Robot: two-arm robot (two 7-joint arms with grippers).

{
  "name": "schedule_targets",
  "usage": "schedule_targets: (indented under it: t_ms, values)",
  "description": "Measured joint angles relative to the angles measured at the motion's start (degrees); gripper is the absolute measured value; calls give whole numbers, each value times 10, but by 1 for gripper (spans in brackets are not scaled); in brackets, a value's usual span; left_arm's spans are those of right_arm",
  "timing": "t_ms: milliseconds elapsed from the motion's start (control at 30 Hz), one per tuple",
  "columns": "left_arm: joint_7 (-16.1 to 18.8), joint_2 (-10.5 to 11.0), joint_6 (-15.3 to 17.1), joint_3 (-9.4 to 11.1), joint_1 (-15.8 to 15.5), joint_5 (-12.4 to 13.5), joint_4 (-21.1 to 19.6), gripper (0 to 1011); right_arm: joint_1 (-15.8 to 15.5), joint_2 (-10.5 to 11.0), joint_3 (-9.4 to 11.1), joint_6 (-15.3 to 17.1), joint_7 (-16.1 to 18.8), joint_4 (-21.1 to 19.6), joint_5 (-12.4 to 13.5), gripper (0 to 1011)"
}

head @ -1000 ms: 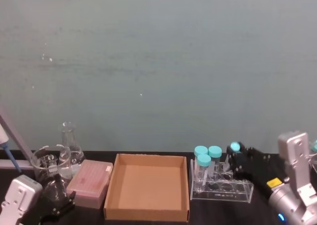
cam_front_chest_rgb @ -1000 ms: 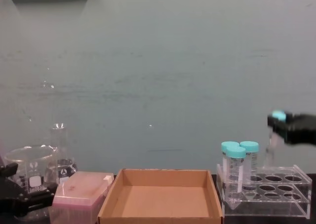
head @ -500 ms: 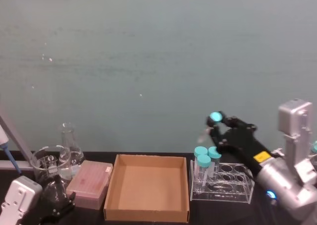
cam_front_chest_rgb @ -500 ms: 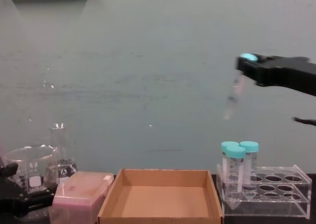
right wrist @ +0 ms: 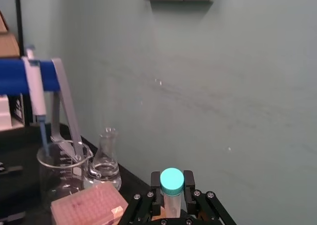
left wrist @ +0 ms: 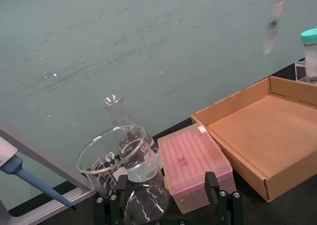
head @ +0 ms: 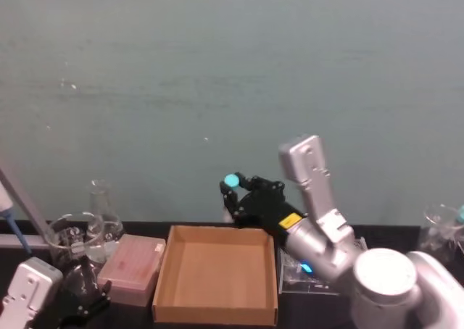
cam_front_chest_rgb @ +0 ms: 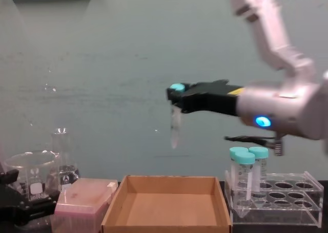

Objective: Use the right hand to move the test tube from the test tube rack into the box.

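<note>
Right hand [cam_front_chest_rgb: 177,96] moved left; test tube [cam_front_chest_rgb: 175,126] hangs clear above box [cam_front_chest_rgb: 169,178] far edge.

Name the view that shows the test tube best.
The chest view: the whole test tube hangs side-on from the right hand over the box. The head and right wrist views show mostly its teal cap; the left wrist view shows its blurred lower part.

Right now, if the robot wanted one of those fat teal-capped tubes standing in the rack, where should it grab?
Probably just under the cap, coming down from above. The front wide tube stands upright in the rack, lower part sunk through the holes, another tube close beside, so only its top is free. The right gripper holds the slim test tube near its cap too.
</note>
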Motion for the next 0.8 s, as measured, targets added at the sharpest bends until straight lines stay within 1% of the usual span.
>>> schedule_targets:
  t_ms: [33,67,133,167,300,400,533,800]
  values:
    - [0,0,0,0,0,0,0,1000,7,-6,-3,3,-3,11,-5,269]
    - [0,0,0,0,0,0,0,1000,18,-17,-8,6,-8,31,-14,269]
    - [0,0,0,0,0,0,0,1000,26,-26,-11,7,-14,46,-22,268]
    - [0,0,0,0,0,0,0,1000,33,-34,-14,8,-19,62,-29,269]
    - [0,0,0,0,0,0,0,1000,44,-49,-19,10,-30,92,-46,269]
    - [0,0,0,0,0,0,0,1000,47,-56,-19,14,-36,107,-54,269]
    - [0,0,0,0,0,0,0,1000,45,-61,-19,20,-41,115,-63,269]
    - [0,0,0,0,0,0,0,1000,45,-60,-18,21,-41,114,-62,268]
